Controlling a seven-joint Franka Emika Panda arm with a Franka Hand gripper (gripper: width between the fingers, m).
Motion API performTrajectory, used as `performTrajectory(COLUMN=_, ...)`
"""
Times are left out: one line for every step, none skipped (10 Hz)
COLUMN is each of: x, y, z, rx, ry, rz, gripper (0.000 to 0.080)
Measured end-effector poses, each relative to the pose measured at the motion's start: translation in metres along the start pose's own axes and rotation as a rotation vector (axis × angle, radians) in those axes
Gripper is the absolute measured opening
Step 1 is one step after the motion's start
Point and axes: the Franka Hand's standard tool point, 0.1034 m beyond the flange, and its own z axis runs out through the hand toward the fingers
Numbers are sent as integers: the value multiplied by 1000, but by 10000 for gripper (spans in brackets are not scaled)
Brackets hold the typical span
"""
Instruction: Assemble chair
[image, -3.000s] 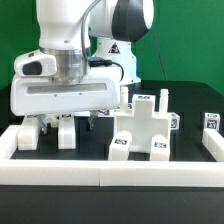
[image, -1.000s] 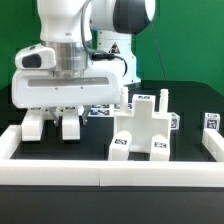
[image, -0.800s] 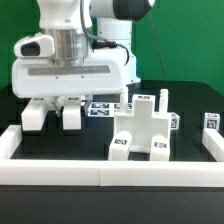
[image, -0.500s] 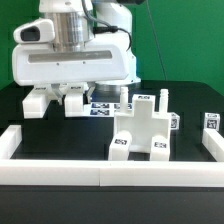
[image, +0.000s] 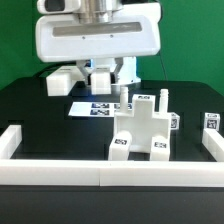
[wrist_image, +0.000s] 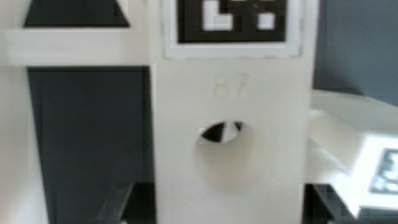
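My hand (image: 84, 70) is pinched on a white chair piece (image: 62, 80), holding it up off the black bench (image: 30, 110). The marker board (image: 95, 108) lies below it. The wrist view shows a tag (wrist_image: 231, 25) and a round hole (wrist_image: 222, 133) on the piece. Another chair block (image: 140, 128) stands on the bench, toward the exterior view's right.

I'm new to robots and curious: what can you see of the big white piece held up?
The held white piece looks like chunky plastic: two long blocky bars side by side, joined by a crossbar. It hangs level, clear of the black table and the marker board. The wrist view shows a square tag and a round hole. Only the pincer touches it, clamped shut.
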Motion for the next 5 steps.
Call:
performTrajectory(x=7, y=-4, z=3, rx=-5, ry=3, rz=-15, gripper=288)
performTrajectory(x=6, y=-3, z=6, rx=-6, ry=-2, rz=-13, gripper=288)
performTrajectory(x=6, y=-2, z=6, rx=-6, ry=-2, rz=-13, gripper=288)
performTrajectory(x=5, y=-2, z=7, rx=-6, ry=-3, rz=-13, gripper=288)
performTrajectory(x=5, y=-3, z=7, rx=-6, ry=-4, rz=-6, gripper=288)
